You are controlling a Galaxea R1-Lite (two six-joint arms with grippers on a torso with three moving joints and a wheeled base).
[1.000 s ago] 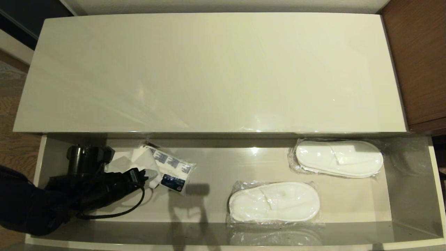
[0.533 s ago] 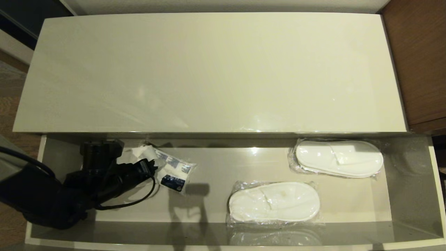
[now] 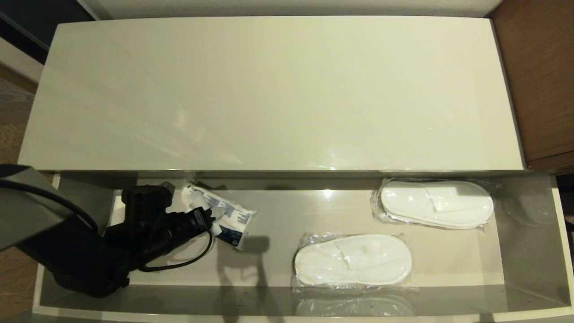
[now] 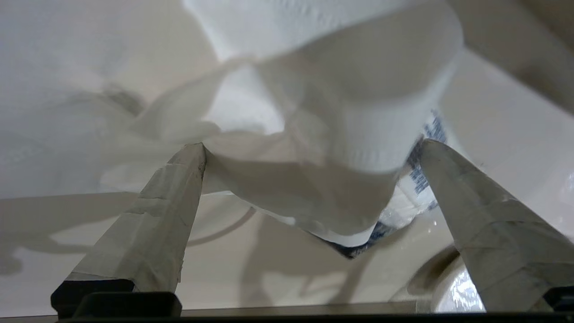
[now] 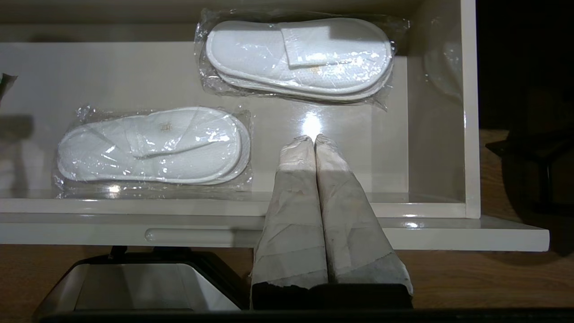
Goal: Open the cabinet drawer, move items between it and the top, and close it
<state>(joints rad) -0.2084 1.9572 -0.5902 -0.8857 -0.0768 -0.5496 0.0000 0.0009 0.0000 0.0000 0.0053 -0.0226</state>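
Note:
The cabinet drawer [image 3: 278,220] stands pulled open below the glossy cream top [image 3: 269,89], which is bare. At the drawer's left lies the white paper roll [image 3: 226,216] in blue-printed wrapping. My left gripper [image 4: 310,146] is down in the drawer and open, one taped finger [image 4: 175,202] on each side of the roll [image 4: 350,103] and its crumpled loose tail [image 4: 287,188]. Two wrapped white slipper pairs lie on the drawer floor, one at mid-front [image 3: 353,260], one at the back right [image 3: 436,204]. My right gripper [image 5: 314,139] is shut and empty, parked before the drawer's front.
Brown wooden furniture [image 3: 538,76] stands to the right of the cabinet. The drawer's front edge [image 5: 403,233] has a slim slot [image 5: 188,234]. Wooden floor [image 3: 13,143] shows at the left. A black cable [image 3: 188,260] loops from my left wrist over the drawer floor.
My left arm has slid right along the drawer and onto the roll; its fingers now straddle the roll and cover the loose tail. The slippers and right gripper have not moved.

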